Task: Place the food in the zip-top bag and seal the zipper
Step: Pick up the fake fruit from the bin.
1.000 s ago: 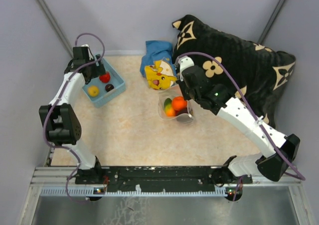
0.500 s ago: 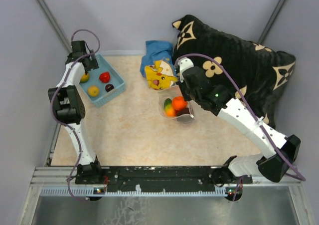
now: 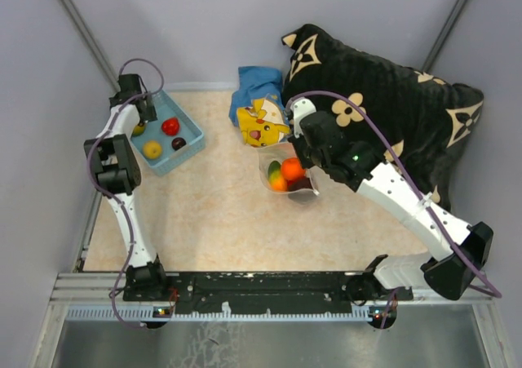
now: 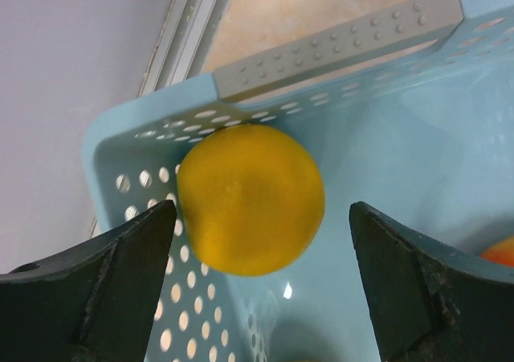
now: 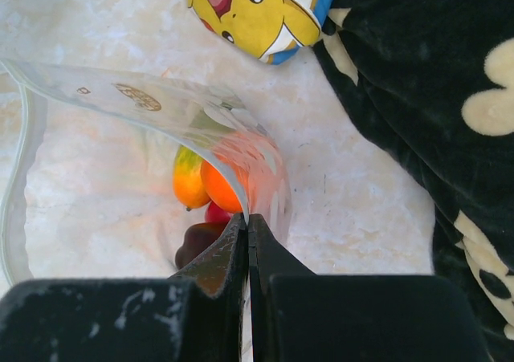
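Closest to me, the two arms rise from the near edge of the table [image 3: 212, 221], which has a pale, sandy, blotchy top.

A little further in, near the middle, lies the zip-top bag [image 3: 291, 190]. It is thin, clear and crinkly, with pale spots on it. The right gripper [image 5: 247, 227] has its two dark fingers squeezed tight together on the bag's thin edge and holds that side up. The bag's mouth gapes open, and the zipper [image 5: 22, 137], a narrow pale strip, curves along the loose edge. Inside the bag sit smooth round toy fruits: an orange one [image 3: 292, 169], a green and yellow one [image 3: 275, 170], and a red one [image 5: 215, 213] pressed against a dark one [image 5: 195, 240].

Further back on the left is a light blue plastic basket [image 3: 186, 157] with little holes in its walls. The left gripper [image 4: 259, 217] hangs inside it with its fingers spread wide. A smooth yellow ball fruit [image 4: 250, 197] sits in the corner between them, not grabbed. A red fruit [image 3: 170, 126], a second yellow fruit [image 3: 152, 148] and a dark purple fruit [image 3: 179, 144] also rest in the basket.

At the back, just beyond the bag, lies a soft yellow cartoon plush [image 3: 263, 123] on a blue cloth [image 3: 257, 82]. Beside it is a big fuzzy black blanket [image 3: 383, 99] with cream flower shapes.
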Robot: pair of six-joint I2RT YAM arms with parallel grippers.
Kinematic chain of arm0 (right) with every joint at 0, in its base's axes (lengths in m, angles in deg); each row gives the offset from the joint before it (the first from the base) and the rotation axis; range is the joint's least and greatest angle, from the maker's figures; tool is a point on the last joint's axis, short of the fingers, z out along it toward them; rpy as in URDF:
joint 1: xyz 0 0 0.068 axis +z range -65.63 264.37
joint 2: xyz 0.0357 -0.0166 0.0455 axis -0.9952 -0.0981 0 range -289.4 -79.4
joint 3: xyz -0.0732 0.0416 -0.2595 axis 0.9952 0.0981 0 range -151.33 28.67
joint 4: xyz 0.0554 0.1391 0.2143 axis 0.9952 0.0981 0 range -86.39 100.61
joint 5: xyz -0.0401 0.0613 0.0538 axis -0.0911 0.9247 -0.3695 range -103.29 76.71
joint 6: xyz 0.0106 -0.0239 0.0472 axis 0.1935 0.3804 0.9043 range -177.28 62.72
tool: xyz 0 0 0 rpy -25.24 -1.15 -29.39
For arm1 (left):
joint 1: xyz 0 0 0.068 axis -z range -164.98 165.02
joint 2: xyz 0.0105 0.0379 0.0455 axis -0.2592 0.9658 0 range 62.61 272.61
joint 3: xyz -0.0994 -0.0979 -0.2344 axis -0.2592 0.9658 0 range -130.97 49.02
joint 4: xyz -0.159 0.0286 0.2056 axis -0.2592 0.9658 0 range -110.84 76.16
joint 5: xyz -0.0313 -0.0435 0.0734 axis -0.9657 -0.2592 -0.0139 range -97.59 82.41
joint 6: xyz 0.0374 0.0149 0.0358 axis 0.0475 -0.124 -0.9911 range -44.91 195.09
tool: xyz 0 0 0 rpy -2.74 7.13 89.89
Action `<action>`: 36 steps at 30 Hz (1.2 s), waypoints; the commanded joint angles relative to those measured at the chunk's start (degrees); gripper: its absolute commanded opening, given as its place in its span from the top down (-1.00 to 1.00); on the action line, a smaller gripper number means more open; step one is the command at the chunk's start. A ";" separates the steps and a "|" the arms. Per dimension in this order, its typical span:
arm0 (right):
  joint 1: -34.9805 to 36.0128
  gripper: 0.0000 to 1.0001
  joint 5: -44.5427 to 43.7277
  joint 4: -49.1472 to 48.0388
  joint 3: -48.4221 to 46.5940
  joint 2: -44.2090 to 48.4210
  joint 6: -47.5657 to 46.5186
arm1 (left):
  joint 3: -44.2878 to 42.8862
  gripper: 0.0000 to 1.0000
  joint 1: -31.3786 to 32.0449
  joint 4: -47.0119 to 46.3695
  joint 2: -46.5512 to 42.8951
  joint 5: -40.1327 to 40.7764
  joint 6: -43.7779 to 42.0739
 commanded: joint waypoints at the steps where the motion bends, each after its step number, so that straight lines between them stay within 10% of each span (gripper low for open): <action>1: -0.27 1.00 0.53 -2.18 0.04 0.84 -1.46 | -3.25 -0.89 -0.41 -0.42 3.37 -0.63 -1.49; 14: -0.24 1.00 1.67 -2.26 0.21 0.01 -1.95 | 2.90 -0.66 -0.26 -3.64 0.61 -8.52 -1.58; 28: -0.25 1.00 2.25 -2.05 -0.03 0.95 -1.61 | 13.36 0.02 0.32 -9.26 -11.36 -13.25 0.15; 36: -0.25 1.00 2.07 -2.14 -0.11 1.92 -1.34 | 20.22 0.01 0.45 -9.18 -20.81 -19.65 4.56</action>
